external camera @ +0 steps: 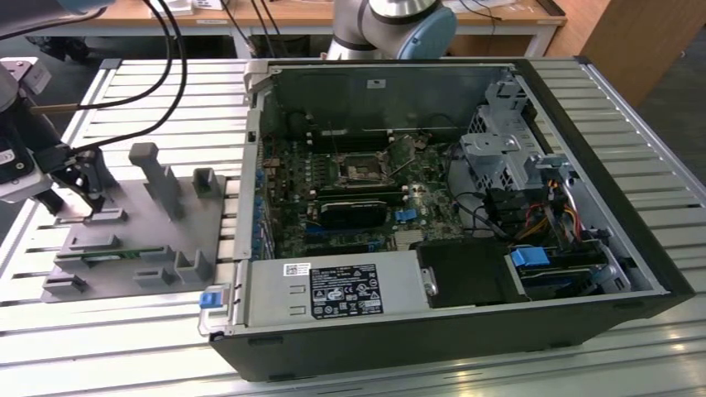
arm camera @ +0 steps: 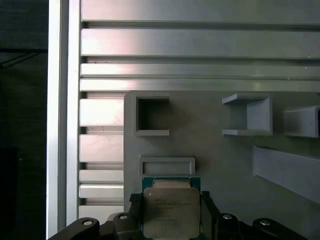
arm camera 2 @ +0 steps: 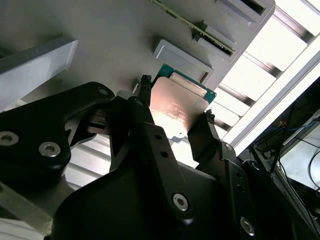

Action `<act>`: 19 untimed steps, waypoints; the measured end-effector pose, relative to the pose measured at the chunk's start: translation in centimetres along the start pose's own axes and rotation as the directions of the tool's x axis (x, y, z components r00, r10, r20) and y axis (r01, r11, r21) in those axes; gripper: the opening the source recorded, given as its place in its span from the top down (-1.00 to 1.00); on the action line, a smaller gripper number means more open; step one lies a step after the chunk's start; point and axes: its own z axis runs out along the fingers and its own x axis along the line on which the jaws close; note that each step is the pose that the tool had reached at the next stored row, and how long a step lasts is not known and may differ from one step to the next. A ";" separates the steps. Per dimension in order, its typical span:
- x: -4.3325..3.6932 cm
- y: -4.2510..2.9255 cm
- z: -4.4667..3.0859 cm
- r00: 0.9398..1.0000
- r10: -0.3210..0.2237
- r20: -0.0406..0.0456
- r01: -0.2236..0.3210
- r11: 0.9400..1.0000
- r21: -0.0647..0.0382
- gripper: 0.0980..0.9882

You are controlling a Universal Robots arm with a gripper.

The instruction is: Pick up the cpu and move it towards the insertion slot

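Cpu (arm camera: 171,212) sits pinched by two opposite edges between the black fingers (arm camera 2: 144,105) of the claw (arm camera: 171,201), its silvery top facing the wrist cameras. It is at the corner of the grey fixture (external camera: 144,236) that lies nearest the counter's (external camera: 155,83) edge on the exterior view's left. I cannot tell whether it is clear of its seat.

I judge the step in hand to be the lift and carry. The pinch should bear on the chip's edges only, firm but not hard. The chip should ride level and high enough to clear the fixture's raised lips and the wall of the computer case (external camera: 256,124). The insertion slot (external camera: 359,169) lies well apart, down on the board inside that case.

Counted: one cpu, one claw with two fingers, one fixture, one green memory stick (external camera: 105,255) lying in it, one case, one slot.
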 end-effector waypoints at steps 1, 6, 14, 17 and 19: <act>0.00 0.00 -0.05 1.000 0.000 0.000 0.000 1.000 0.000 0.00; 0.00 0.00 -0.26 1.000 0.000 0.000 0.000 1.000 0.000 0.00; -0.01 0.01 -0.56 1.000 0.000 0.000 0.000 1.000 0.000 0.00; -0.01 0.01 -0.66 1.000 0.000 0.000 0.000 1.000 0.000 0.00; -0.01 0.01 -0.73 1.000 0.000 0.000 0.000 1.000 0.000 0.00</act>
